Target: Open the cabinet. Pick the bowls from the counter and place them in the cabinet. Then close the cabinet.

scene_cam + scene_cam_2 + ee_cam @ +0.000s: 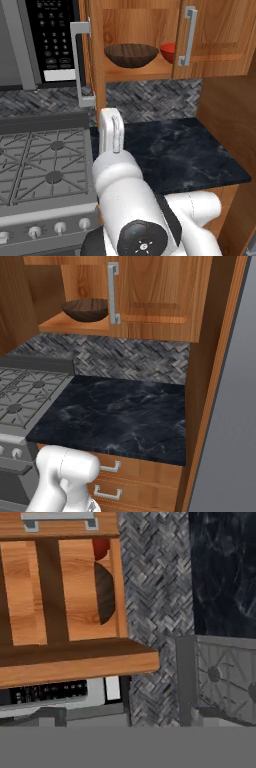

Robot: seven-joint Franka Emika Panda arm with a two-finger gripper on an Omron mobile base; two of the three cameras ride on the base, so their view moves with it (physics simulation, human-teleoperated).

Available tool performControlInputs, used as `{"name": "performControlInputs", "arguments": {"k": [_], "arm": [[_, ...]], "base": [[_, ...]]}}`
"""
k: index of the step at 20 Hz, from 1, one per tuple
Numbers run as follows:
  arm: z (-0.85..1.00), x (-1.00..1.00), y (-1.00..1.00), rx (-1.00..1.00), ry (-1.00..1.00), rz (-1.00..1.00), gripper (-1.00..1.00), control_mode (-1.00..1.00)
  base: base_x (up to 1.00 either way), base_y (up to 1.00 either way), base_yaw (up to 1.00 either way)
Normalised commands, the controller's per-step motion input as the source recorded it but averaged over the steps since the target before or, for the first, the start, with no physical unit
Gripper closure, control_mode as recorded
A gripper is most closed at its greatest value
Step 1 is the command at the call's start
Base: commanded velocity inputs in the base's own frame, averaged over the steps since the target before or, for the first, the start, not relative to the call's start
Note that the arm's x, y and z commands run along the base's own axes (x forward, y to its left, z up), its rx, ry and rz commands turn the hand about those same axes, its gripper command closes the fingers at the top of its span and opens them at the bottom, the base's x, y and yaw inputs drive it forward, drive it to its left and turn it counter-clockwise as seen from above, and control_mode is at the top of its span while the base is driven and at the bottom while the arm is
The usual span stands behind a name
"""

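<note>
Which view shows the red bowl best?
The left base view: the red bowl sits on the cabinet shelf beside the brown bowl, half hidden by the right door. The hand view catches a sliver.

arm (125, 190): raised from base, reaching forward | wrist: rolled sideways | gripper: jaws wide apart, nothing held

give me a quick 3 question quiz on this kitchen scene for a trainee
1. True or false: both bowls sit inside the cabinet.
2. Which cabinet door stands open: (a) the left door beside the microwave, (b) the right door, (c) both?
3. What task step is left?

Key
1. True: the brown bowl and red bowl rest on the shelf; the counter holds no bowl.
2. (a): the left door is swung out edge-on; the right door is shut.
3. Closing the cabinet.
</note>
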Motion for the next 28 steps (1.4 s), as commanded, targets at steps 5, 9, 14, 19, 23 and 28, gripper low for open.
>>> {"name": "performControlInputs", "arguments": {"k": [5, 9, 14, 19, 23, 28], "arm": [[-0.25, 0.16, 0.32, 0.05, -0.21, -0.14, -1.00, -1.00], [-0.12, 0.40, 0.38, 0.00, -0.11, -0.13, -1.00, -1.00], [-0.21, 0.34, 0.40, 0.00, -0.07, -0.16, -1.00, -1.00], [-0.18, 0.33, 0.09, 0.00, -0.05, -0.16, -1.00, -1.00], [-0.08, 0.36, 0.00, 0.00, -0.04, -0.15, -1.00, -1.00], [-0.13, 0.28, 0.00, 0.01, -0.03, -0.13, -1.00, -1.00]], "base": [[0.00, 0.00, 0.00], [0.00, 0.00, 0.00], [0.00, 0.00, 0.00], [0.00, 0.00, 0.00], [0.00, 0.00, 0.00], [0.00, 0.00, 0.00]]}}
